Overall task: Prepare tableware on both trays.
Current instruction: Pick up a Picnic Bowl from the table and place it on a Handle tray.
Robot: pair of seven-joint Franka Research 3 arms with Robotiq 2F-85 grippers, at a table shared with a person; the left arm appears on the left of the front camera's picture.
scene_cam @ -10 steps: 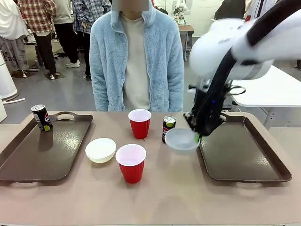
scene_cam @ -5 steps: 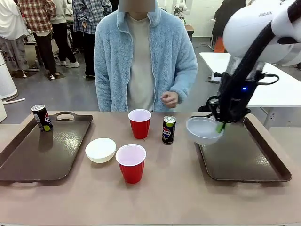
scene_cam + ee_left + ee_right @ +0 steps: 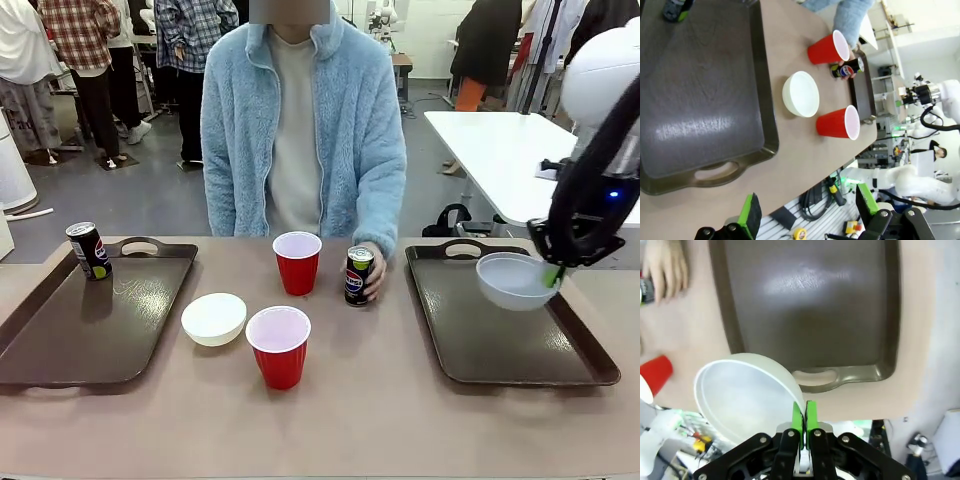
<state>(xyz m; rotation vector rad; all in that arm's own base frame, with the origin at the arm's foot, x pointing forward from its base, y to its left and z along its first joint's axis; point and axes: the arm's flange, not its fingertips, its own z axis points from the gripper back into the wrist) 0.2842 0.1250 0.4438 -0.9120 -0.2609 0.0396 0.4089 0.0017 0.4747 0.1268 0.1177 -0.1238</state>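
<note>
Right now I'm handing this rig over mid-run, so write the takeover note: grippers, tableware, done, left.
Right gripper: shut on the pale grey bowl at its rim, holding it above the right tray, not set down.
Left gripper: open, empty.
Left tray: one black soda can in its far left corner.
Between trays: white bowl, far red cup, near red cup, second soda can with the person's hand on it.
Done: one can trayed. Left: set the bowl down; place cups, white bowl, second can.
</note>
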